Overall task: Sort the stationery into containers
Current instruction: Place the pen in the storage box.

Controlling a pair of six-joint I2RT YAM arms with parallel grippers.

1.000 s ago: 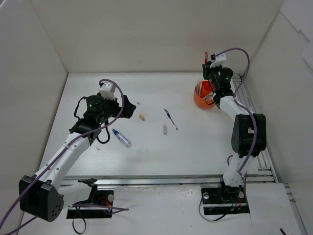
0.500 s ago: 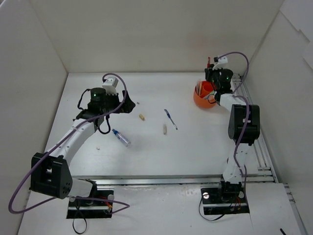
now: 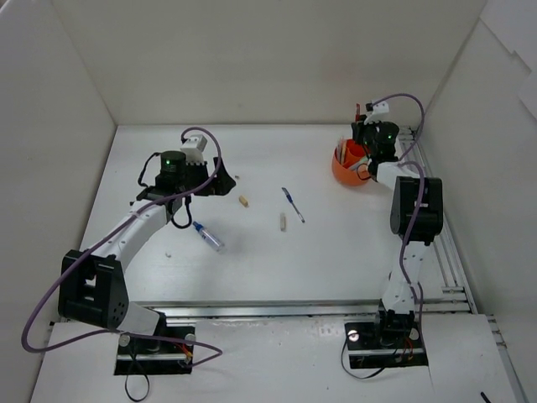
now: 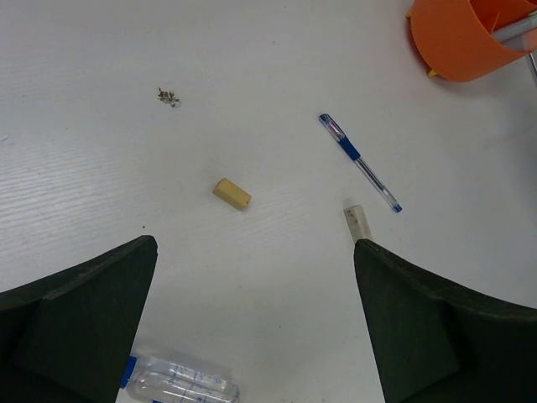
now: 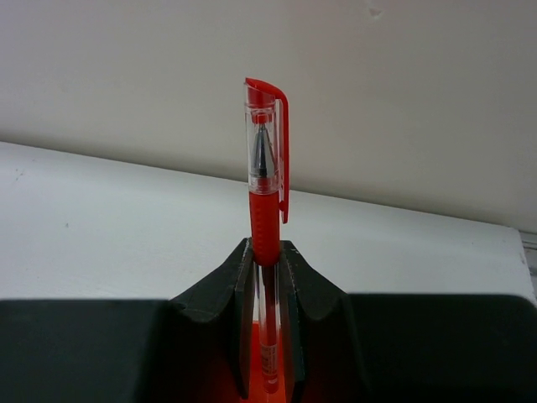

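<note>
1. The right fingers (image 5: 244, 267) are pressed together on a red pen (image 5: 266, 168), pinching its clear barrel just under the red grip sleeve.
2. The pen stands upright between them with its capped end on top and the clip facing right.
3. Directly below the pinch, in the narrow slot between the fingers, an orange glow shows. In the top view the right fingers sit over the orange pot (image 3: 346, 172) with the pen's red cap above them.
4. The pot stands at the far right of the counter (image 3: 336, 252), close to the right wall. Some items lean inside it, but what they are cannot be told.
5. The left fingers (image 4: 101, 294) are spread wide and hold nothing, hanging above the left half of the counter.
6. Between them on the counter lies a beige stub (image 4: 232, 193), apart from both fingers.
7. A second beige stub (image 4: 358, 222) lies just beside the tip of the right-hand finger in the left wrist view.
8. A blue pen (image 4: 359, 162) lies slanted just past that second stub, its tip near it, between the stubs and the pot.
9. A clear tube with a blue cap (image 4: 180, 382) lies on its side near the left-hand finger.
10. A small dark speck of debris (image 4: 169, 97) lies farther out, well apart from the stationery.
</note>
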